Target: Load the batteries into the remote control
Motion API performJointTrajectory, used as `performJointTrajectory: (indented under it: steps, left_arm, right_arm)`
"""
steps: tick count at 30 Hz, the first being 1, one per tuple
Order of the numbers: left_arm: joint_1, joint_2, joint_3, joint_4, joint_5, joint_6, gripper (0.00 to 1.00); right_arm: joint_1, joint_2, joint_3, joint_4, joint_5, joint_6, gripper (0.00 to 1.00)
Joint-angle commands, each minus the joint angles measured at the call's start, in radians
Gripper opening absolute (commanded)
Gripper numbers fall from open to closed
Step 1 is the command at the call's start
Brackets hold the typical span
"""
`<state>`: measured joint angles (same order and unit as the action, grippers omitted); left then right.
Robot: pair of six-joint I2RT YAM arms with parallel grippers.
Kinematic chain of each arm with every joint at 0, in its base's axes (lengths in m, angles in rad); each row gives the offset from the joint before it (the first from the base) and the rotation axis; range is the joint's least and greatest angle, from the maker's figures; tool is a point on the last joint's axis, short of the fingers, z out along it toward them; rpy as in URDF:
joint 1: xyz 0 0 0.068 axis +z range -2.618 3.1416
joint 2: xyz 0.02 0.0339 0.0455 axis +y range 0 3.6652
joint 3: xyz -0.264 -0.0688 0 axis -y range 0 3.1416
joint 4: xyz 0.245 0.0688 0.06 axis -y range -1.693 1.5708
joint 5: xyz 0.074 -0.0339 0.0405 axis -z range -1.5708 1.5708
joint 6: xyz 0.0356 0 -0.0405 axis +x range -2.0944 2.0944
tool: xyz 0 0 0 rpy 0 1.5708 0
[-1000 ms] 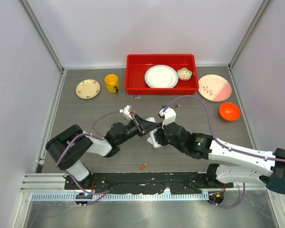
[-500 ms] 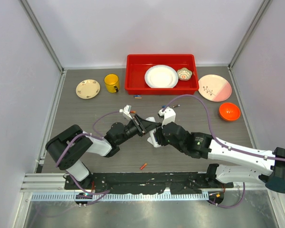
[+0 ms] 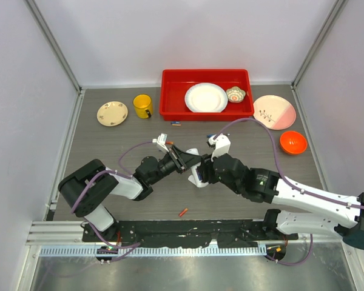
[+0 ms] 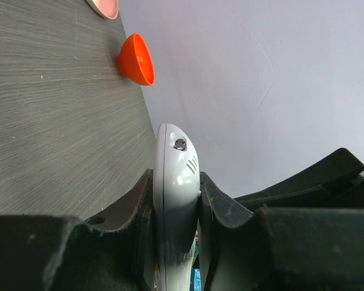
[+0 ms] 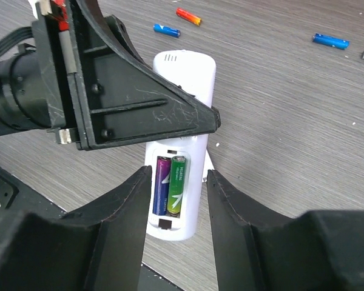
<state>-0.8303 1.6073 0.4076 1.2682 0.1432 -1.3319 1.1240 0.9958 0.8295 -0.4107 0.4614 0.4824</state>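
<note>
White remote [image 5: 188, 70], back open, two batteries [image 5: 177, 191] seated; left gripper [image 4: 175, 188] clamps it, right gripper [image 5: 178, 176] parted. Red tray [image 3: 170, 91] holds plate [image 3: 205, 97], bowl [image 3: 235, 94].

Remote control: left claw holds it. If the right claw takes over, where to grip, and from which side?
Probably the battery end of the remote control, pinched across its narrow width on the long edges. The left claw clamps the faces mid-body, and that end sticks out. Come from over the open bay, where the right claw straddles it, fingers off the batteries.
</note>
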Motion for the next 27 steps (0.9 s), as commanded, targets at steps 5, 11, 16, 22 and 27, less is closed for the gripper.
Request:
performJointTrajectory:
  steps: [5,11,16,22,27]
  left_arm:
    - [-0.003,-0.027,0.022,0.278,0.012,-0.004,0.0]
    - [-0.001,-0.061,0.023,0.278,0.002,0.022,0.0]
    - [-0.003,-0.101,0.027,0.28,-0.011,0.042,0.0]
    - [-0.003,-0.148,0.016,0.278,-0.016,0.045,0.0]
    - [-0.003,-0.153,0.007,0.278,-0.017,0.045,0.0]
  right_arm:
    - [0.0,-0.098,0.027,0.078,0.008,0.03,0.51]
    - [-0.007,-0.178,-0.047,0.113,-0.01,0.142,0.75]
    - [-0.013,-0.177,-0.072,0.118,-0.04,0.214,0.76]
    - [-0.016,-0.203,-0.087,0.113,0.009,0.213,0.72]
    - [-0.018,-0.215,-0.081,0.116,0.036,0.211,0.72]
